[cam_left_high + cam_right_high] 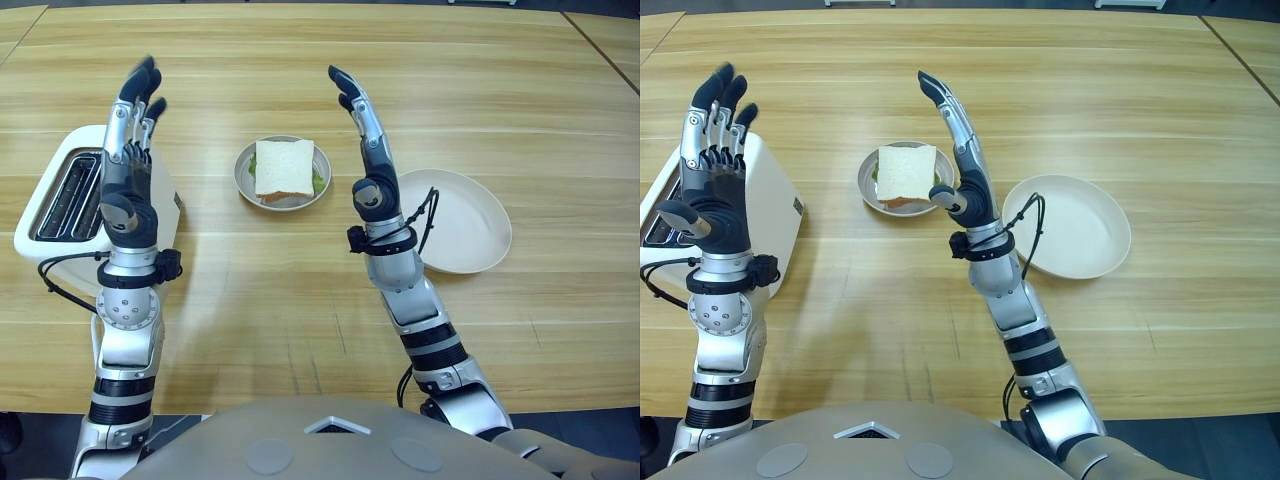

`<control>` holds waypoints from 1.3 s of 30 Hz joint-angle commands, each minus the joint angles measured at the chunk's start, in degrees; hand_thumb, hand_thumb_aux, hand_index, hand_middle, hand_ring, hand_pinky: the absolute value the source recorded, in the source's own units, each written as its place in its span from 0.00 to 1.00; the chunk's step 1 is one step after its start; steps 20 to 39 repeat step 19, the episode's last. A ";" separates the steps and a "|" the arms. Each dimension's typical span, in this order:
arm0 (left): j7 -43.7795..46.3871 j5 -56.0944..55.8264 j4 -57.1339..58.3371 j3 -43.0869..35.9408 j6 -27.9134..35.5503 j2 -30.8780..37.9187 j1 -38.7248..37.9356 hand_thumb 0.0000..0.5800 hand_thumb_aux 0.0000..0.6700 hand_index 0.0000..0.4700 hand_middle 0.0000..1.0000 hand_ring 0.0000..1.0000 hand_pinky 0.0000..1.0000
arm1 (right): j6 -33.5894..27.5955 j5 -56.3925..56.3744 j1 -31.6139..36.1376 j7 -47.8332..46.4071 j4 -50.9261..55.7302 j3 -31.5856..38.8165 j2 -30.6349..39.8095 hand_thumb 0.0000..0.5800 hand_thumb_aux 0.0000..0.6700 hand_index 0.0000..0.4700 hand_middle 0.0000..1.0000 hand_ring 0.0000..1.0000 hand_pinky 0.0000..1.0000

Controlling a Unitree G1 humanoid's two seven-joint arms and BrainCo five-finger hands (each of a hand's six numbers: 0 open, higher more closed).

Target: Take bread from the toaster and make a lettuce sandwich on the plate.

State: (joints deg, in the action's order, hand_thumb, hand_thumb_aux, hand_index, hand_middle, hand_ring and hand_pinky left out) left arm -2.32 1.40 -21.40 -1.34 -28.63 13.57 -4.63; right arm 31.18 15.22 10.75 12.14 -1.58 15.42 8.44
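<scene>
The sandwich [284, 168] is sitting on the small plate [240, 175] while the left hand [128, 170] and right hand [375, 160] are hovering open-fingered and empty, so an inward sweep is risking dislodging the top slice.

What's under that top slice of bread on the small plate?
Green lettuce pokes out at both side edges of the top slice, and the crust of a lower slice shows at its near edge. The middle of the filling is covered.
</scene>
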 commanded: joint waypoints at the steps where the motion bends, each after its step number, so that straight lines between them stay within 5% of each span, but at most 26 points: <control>1: 0.54 3.27 0.26 1.06 2.26 -0.50 -0.78 0.00 0.00 0.00 0.00 0.00 0.00 | -0.33 -2.19 0.02 -1.81 0.18 -1.83 -1.17 0.00 0.00 0.00 0.00 0.00 0.00; 39: 2.53 4.53 0.15 2.24 3.82 -2.52 -1.38 0.00 0.00 0.00 0.00 0.00 0.00 | 0.49 -0.53 -0.47 -4.69 0.81 -4.14 -3.43 0.00 0.00 0.00 0.00 0.00 0.00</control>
